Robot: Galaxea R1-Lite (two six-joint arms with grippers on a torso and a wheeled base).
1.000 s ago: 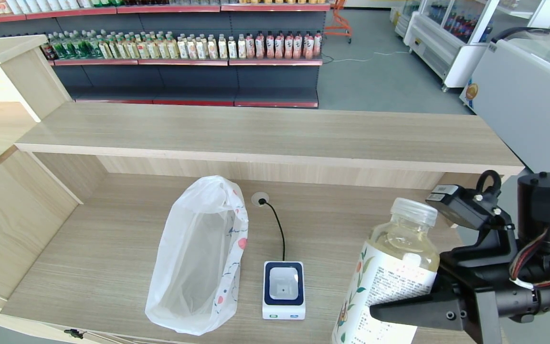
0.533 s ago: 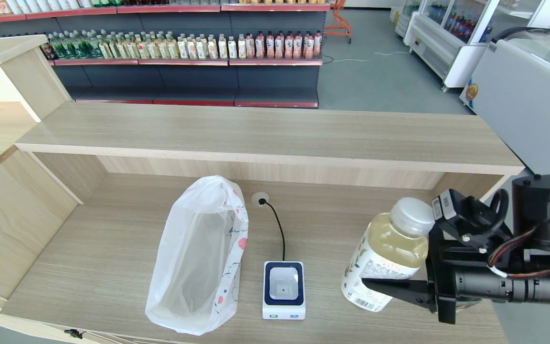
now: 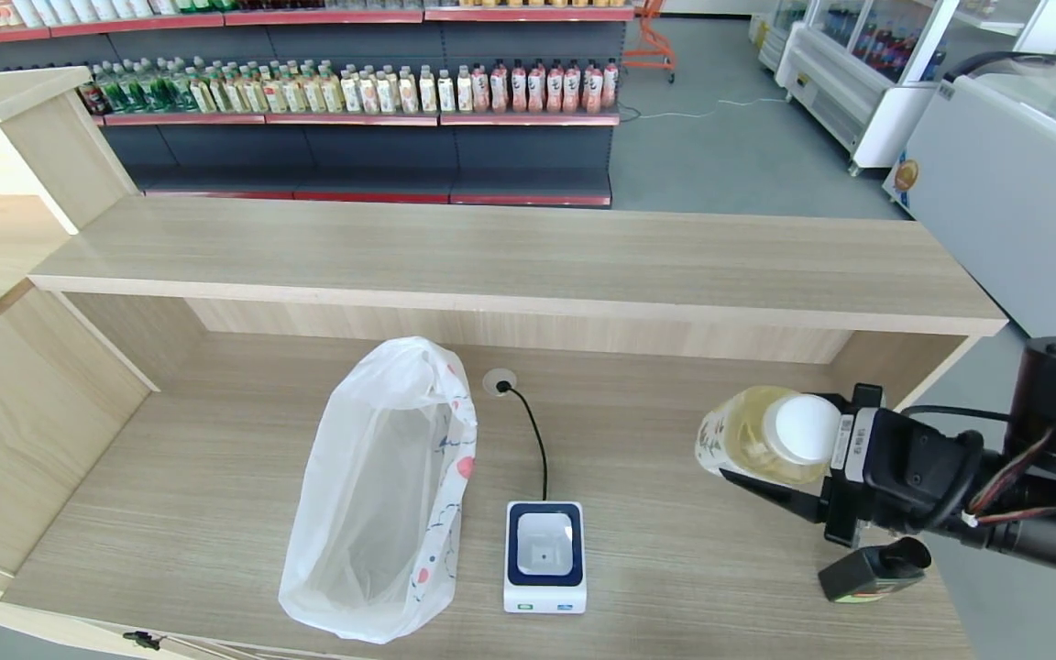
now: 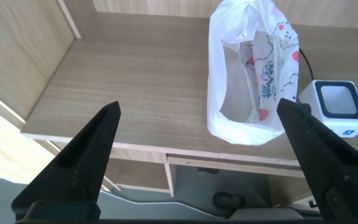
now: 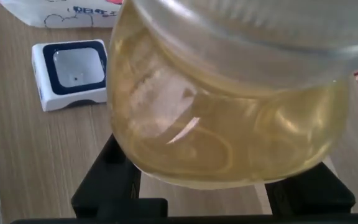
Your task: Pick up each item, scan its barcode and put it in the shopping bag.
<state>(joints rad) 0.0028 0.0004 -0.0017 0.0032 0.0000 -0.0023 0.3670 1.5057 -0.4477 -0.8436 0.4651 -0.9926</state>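
— Gripping the bottle (image 3: 748,438), my right hand (image 3: 741,463) sits clamped around its body above the right end of the bench (image 3: 675,568). In the head view the white cap faces me.
— And up close?
— My right wrist view adds the pale yellow liquid and black fingers (image 5: 107,186) on either side, with the scanner (image 5: 73,71) on the bench beyond.
— Your left?
— My left wrist view gives the left hand (image 4: 199,107), fingers spread wide, over the bench's near edge. The shopping bag (image 4: 253,74) sits there with its mouth open, just beside the scanner.
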